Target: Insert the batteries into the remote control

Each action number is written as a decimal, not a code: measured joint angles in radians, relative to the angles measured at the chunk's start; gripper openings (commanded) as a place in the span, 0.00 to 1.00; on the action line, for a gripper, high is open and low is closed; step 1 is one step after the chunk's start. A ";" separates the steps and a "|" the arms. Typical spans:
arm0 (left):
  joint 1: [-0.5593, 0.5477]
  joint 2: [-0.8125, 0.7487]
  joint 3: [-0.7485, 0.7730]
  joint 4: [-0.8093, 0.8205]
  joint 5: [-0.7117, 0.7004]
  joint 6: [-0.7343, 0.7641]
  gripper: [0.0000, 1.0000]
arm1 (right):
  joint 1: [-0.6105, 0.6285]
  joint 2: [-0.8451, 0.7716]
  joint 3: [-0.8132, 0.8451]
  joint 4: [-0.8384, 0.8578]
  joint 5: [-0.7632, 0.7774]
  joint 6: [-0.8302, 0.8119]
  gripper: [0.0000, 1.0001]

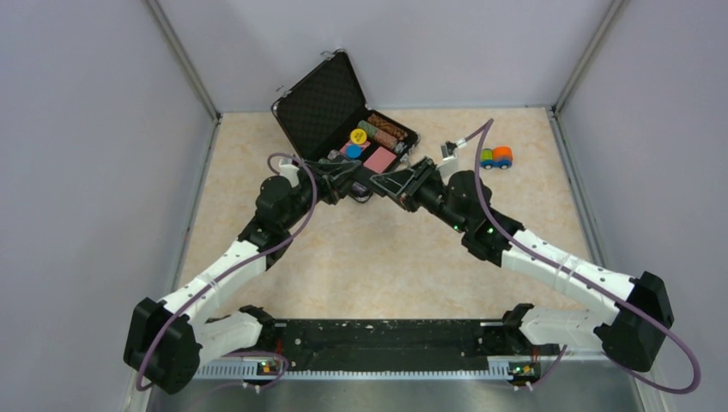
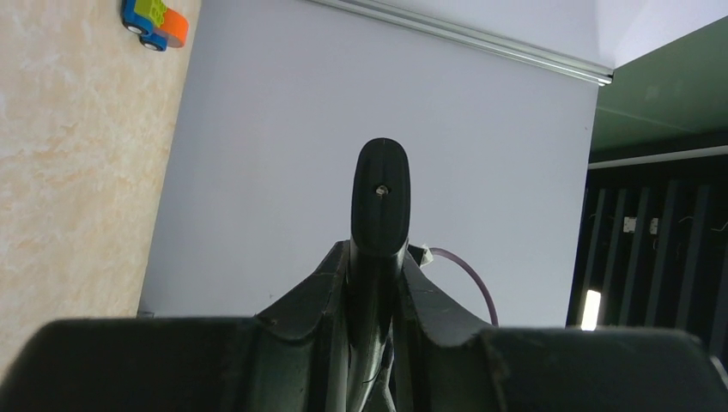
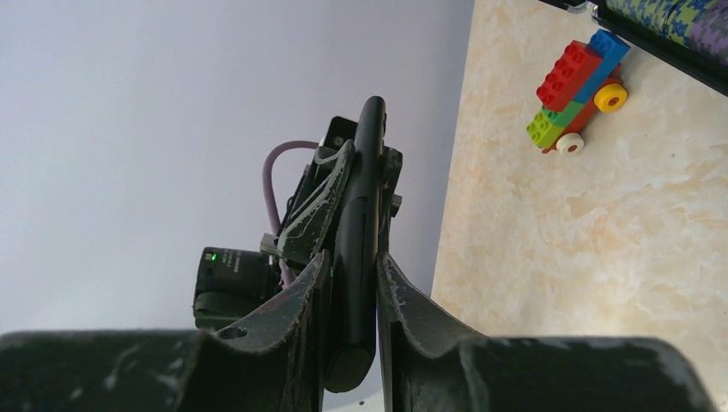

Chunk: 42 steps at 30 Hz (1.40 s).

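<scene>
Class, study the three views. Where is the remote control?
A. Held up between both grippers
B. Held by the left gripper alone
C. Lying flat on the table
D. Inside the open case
A: each wrist view shows jaws closed on the slim black remote control, the left gripper gripping one end and the right gripper the other.

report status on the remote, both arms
Left gripper shut on remote control; right gripper shut on its other end. Batteries not in sight. Open case just behind the grippers, toy car off to the side.
</scene>
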 measured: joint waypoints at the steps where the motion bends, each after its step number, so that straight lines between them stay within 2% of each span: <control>1: -0.001 0.000 0.000 0.000 -0.005 0.000 0.00 | 0.000 0.002 0.000 0.004 0.000 0.002 0.23; 13: -0.014 0.014 -0.005 0.042 -0.058 0.013 0.00 | 0.000 0.027 0.000 0.041 0.008 0.013 0.20; 31: -0.049 0.052 0.053 0.046 -0.036 0.185 0.00 | 0.008 0.067 0.031 0.013 -0.069 0.028 0.20; 42: -0.086 0.008 0.056 -0.041 -0.027 0.221 0.00 | 0.022 0.069 0.038 -0.009 -0.087 0.028 0.28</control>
